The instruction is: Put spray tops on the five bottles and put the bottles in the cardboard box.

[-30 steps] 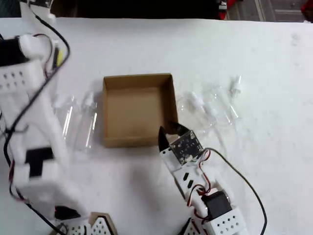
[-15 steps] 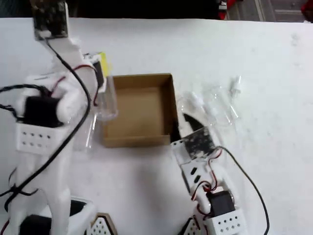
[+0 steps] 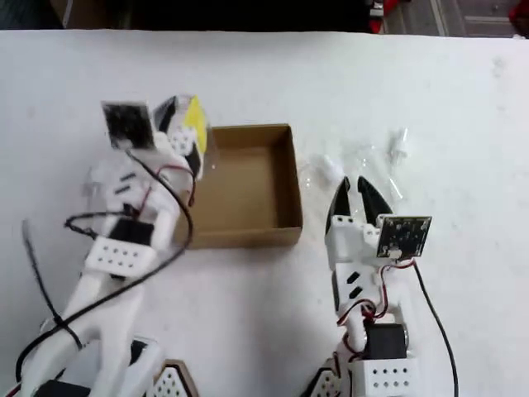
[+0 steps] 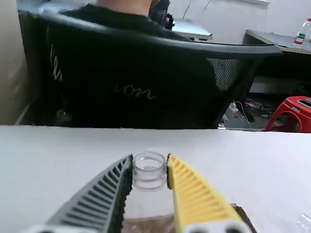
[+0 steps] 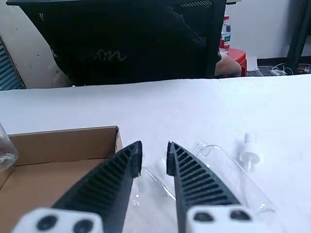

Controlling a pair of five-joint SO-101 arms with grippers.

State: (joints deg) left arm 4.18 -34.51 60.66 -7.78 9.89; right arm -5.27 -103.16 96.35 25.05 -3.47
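My left gripper is shut on the neck of a clear bottle that has no spray top. From above, this gripper hangs over the left wall of the cardboard box. My right gripper stands open just right of the box, with nothing between its black fingers. Past the right gripper lie clear bottles, one of them with a white spray top. The box wall shows beside that gripper.
Clear bottles and a loose white spray top lie scattered right of the box. The white table stretches bare toward the back and right. A dark chair stands beyond the far edge.
My left arm has swung in from the left with the bottle to the box's left wall. My right gripper has moved right, away from the box's front corner, towards the lying bottles.
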